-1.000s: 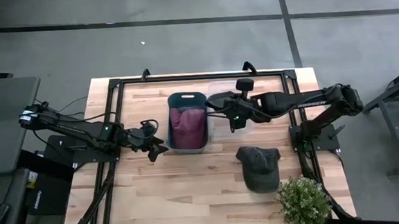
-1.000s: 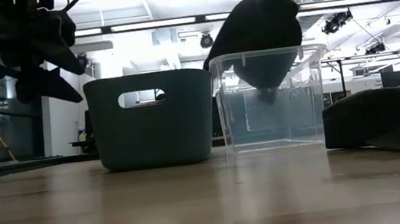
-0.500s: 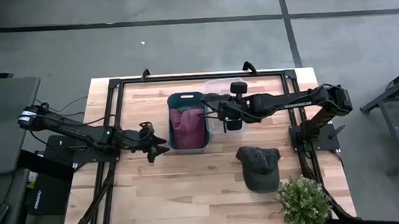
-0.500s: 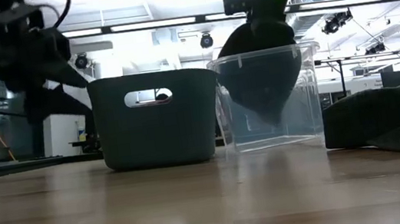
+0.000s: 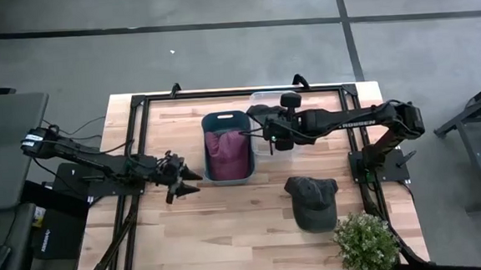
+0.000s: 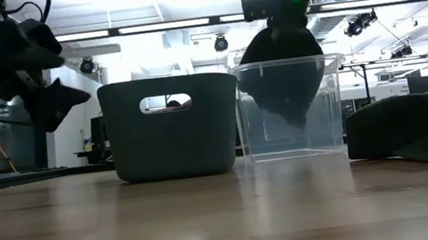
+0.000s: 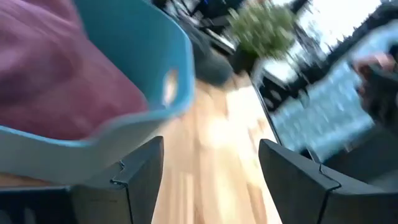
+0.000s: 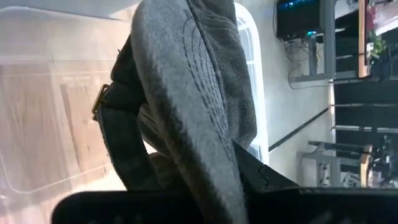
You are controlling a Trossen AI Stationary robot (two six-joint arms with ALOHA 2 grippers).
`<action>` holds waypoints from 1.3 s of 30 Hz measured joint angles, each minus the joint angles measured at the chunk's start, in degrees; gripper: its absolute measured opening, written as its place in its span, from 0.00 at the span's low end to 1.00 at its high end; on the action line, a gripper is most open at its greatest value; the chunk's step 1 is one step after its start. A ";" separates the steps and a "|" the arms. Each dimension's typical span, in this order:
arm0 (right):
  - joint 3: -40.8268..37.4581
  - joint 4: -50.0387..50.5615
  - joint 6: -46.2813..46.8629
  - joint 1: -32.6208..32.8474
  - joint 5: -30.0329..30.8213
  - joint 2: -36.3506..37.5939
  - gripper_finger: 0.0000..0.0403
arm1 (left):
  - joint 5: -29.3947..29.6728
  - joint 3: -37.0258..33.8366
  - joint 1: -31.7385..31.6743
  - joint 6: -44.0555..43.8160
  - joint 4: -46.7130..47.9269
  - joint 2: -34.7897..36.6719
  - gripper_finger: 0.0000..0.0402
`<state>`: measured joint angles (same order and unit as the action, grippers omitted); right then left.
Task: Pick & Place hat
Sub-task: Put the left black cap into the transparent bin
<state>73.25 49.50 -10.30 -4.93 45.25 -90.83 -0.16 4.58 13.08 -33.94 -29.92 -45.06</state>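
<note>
R gripper (image 5: 267, 133) over clear bin (image 6: 289, 110), fingers clamped tight on grey hat (image 8: 186, 93); brim pinched between them, crown hanging below into bin's open top. Low view: hat (image 6: 281, 74) partly inside clear walls, not touching bin floor. Clear bin just beside teal basket (image 5: 225, 148), on side nearer R fingers. Maroon cloth (image 5: 227, 151) inside basket.

L gripper (image 5: 185, 180) off table, just beside basket's outer wall, tips aimed at it, apart from it. Fingers (image 7: 140, 177) spread wide, nothing between them; wrist view shows basket rim (image 7: 124, 118) and maroon cloth (image 7: 56, 81) just ahead of tips, bare wood between them.

Second dark hat (image 5: 312, 202) flat on table (image 5: 229, 228), well apart from both sets of fingers, near potted plant (image 5: 366, 243) at table corner.
</note>
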 joint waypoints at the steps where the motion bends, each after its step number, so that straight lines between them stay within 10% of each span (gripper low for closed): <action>1: 0.09 0.08 -0.40 0.00 -0.35 0.00 0.01 | -1.52 0.00 0.04 0.73 0.10 -0.02 0.61; 39: 0.19 2.93 -2.63 -3.45 -11.27 -0.02 0.01 | 7.75 0.00 0.04 3.46 7.51 -0.04 0.61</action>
<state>73.44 52.42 -12.93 -8.38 33.98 -90.85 7.59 4.58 13.13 -30.48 -22.41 -45.10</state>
